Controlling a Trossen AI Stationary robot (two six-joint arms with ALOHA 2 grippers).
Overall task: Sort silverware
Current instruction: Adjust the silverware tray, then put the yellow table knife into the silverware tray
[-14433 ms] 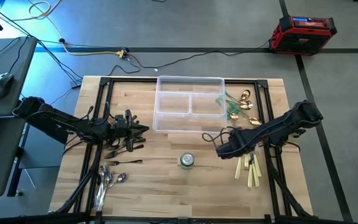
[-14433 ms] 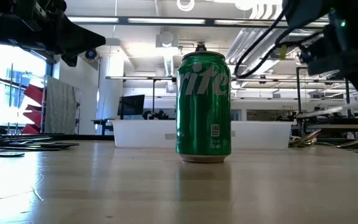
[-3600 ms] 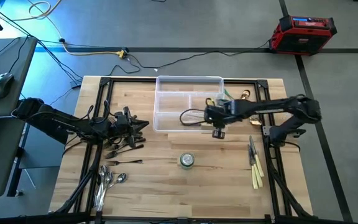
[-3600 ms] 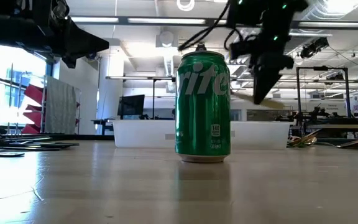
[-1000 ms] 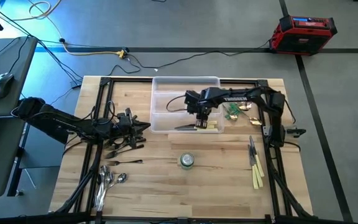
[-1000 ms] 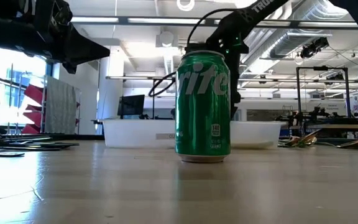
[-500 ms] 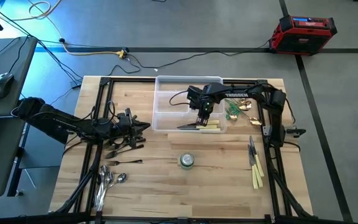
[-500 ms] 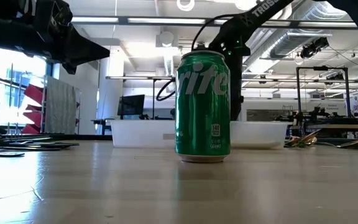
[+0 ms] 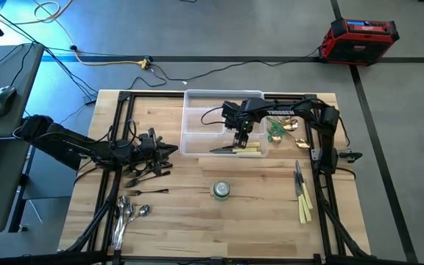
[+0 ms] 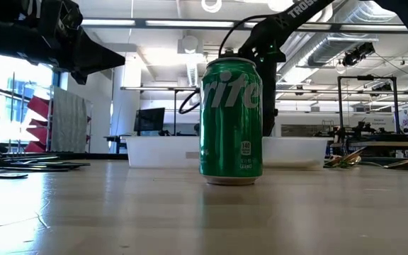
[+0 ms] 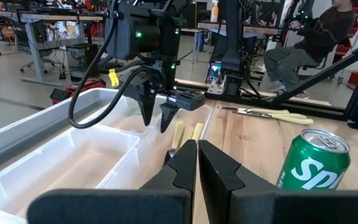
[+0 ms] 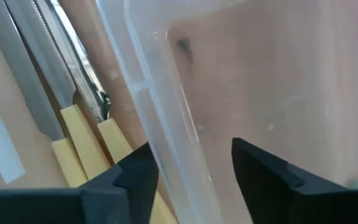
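My right gripper (image 9: 240, 138) points down into the clear divided tray (image 9: 197, 125), open. Its fingers stand on either side of a divider wall (image 12: 166, 124) and hold nothing. Three cream-handled knives (image 9: 238, 149) lie flat in the tray's near compartment, just beside the gripper (image 11: 156, 121). More knives (image 9: 300, 193) lie on the table at the right, and green-handled pieces (image 9: 277, 130) lie right of the tray. Dark forks (image 9: 142, 177) and silver spoons (image 9: 127, 213) lie at the left. My left gripper (image 9: 171, 150) waits shut above the forks, pointing level toward the tray.
A green soda can (image 9: 221, 190) stands upright near the table's middle, in front of the tray. A black frame (image 9: 124, 132) runs along the table's left, right and far sides. Bare wood lies between the can and the knives at the right.
The tray has slid a little toward the table's right edge, and my right gripper inside it has gone the same way. The knives stay flat in the near compartment.
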